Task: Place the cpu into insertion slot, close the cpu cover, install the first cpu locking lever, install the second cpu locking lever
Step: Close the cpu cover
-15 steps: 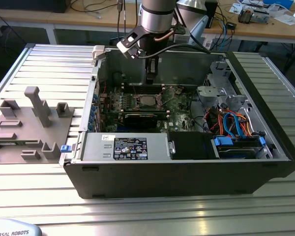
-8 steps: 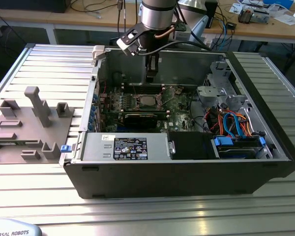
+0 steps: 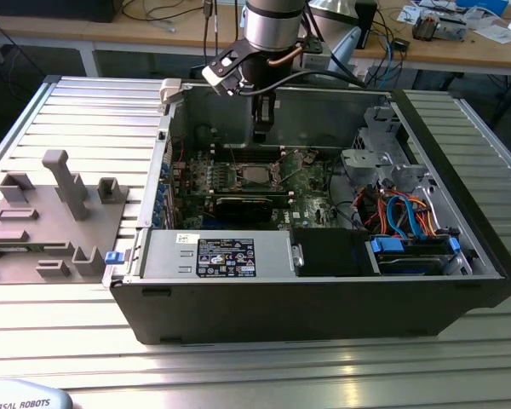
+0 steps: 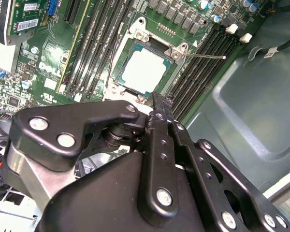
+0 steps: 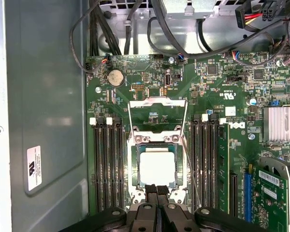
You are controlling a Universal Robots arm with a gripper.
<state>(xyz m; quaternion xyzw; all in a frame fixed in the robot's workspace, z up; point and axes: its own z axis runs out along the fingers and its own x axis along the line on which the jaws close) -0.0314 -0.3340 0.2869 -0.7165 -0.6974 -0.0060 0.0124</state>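
Exterior view, left to right: a grey parts holder (image 3: 60,221), then the open computer case (image 3: 324,290), with the gripper (image 3: 261,138) hanging over its motherboard (image 3: 307,183). In the first wrist view the fingers (image 5: 151,191) are pressed together, holding nothing, just short of the cpu (image 5: 157,169) seated in its socket (image 5: 133,164); the cpu cover (image 5: 157,101) stands open beyond it.

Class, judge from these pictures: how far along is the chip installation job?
Done: the chip sits in its socket. In hand: nothing; the tool, shut and empty, is at the socket's edge. Left: the cover stands open beyond the socket, and a thin lever sticks out unlatched, so cover and both levers remain.
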